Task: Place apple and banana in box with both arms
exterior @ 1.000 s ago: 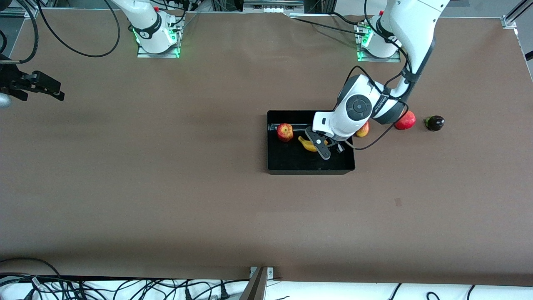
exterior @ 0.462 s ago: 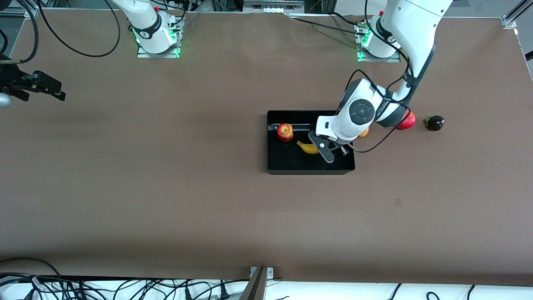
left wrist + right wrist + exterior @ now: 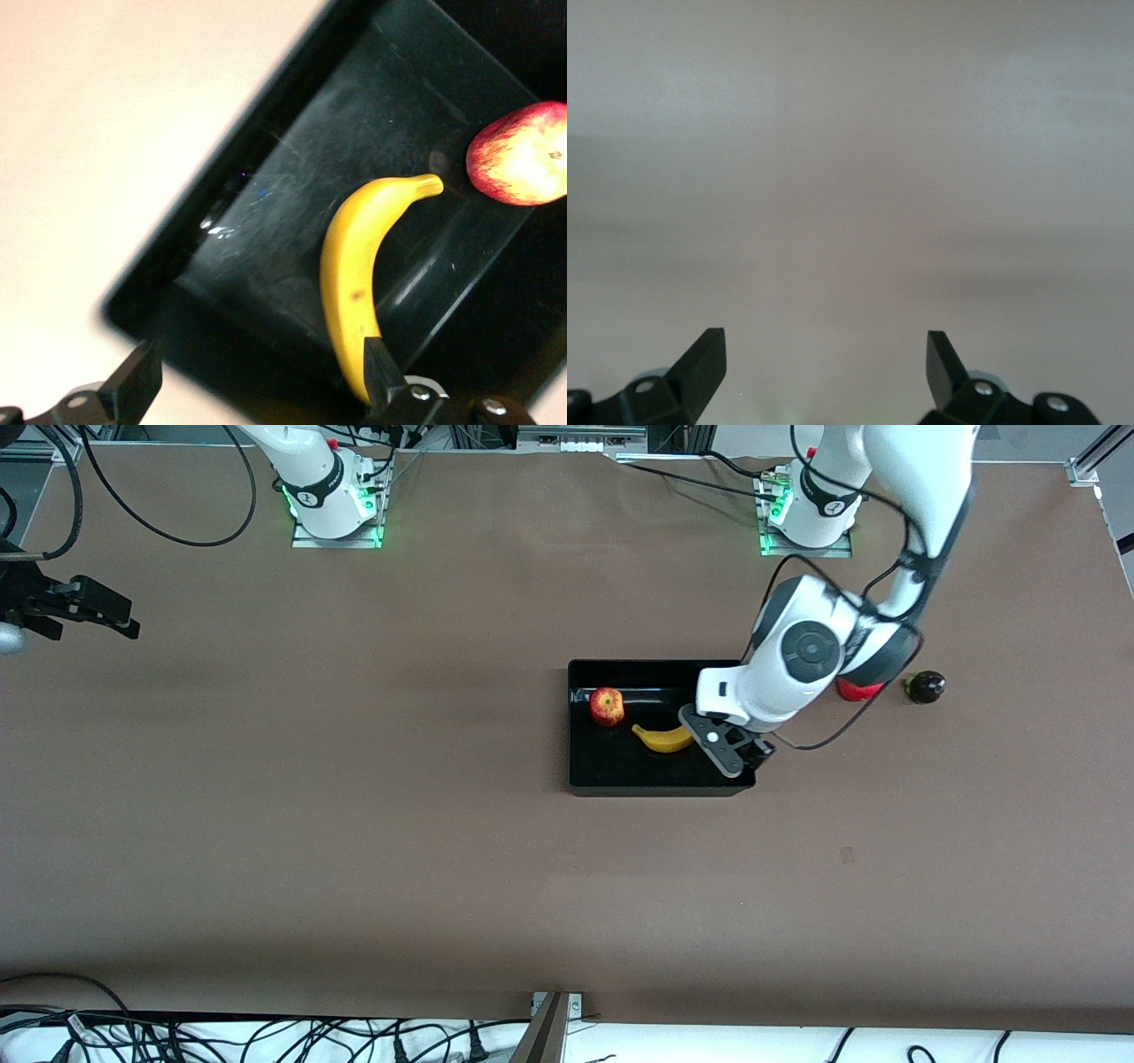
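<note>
The black box [image 3: 620,766] sits mid-table. The red apple [image 3: 607,706] and the yellow banana [image 3: 663,738] lie inside it, side by side and apart. My left gripper [image 3: 742,763] is open and empty, up over the box corner at the left arm's end, just past the banana's end. The left wrist view shows the banana [image 3: 354,274], the apple [image 3: 523,152] and the box wall [image 3: 221,204] below my left gripper [image 3: 259,376]. My right gripper [image 3: 131,618] waits open at the right arm's end of the table, over bare table in its own view [image 3: 824,359].
A red round fruit [image 3: 858,689], partly hidden by the left arm, and a dark purple fruit [image 3: 924,686] lie on the table beside the box, toward the left arm's end. Cables run along the table edge nearest the front camera.
My left gripper has let go of the banana, which now lies in the box, and has moved away toward the left arm's end. The right arm has not moved.
</note>
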Motion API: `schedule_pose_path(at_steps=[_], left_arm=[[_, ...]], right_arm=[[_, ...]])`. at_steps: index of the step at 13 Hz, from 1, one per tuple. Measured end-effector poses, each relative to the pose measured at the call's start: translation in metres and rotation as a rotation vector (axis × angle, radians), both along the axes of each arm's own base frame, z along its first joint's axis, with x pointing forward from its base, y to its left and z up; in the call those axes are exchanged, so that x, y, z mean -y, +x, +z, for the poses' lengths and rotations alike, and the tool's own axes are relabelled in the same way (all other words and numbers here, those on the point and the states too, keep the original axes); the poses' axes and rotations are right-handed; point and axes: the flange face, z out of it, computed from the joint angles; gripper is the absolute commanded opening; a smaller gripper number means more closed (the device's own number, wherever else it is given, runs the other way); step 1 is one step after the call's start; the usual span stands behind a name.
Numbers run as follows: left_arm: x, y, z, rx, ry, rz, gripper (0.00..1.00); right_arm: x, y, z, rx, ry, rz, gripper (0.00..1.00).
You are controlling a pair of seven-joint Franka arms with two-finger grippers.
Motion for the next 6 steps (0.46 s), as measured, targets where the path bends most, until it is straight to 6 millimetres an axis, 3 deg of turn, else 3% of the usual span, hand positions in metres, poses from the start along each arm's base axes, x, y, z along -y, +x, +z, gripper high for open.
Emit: schedule_pose_path(at_steps=[4, 6], left_arm=[[-0.07, 0.01, 0.118, 0.003, 0.035, 0.153, 1.0], [-0.105, 0.007, 0.164, 0.051, 0.036, 0.234, 1.0]], right_arm=[[0.0, 0.0, 0.0, 0.001, 0.0, 0.001, 1.0], [0.0, 0.0, 0.0, 0.001, 0.0, 0.001, 1.0]])
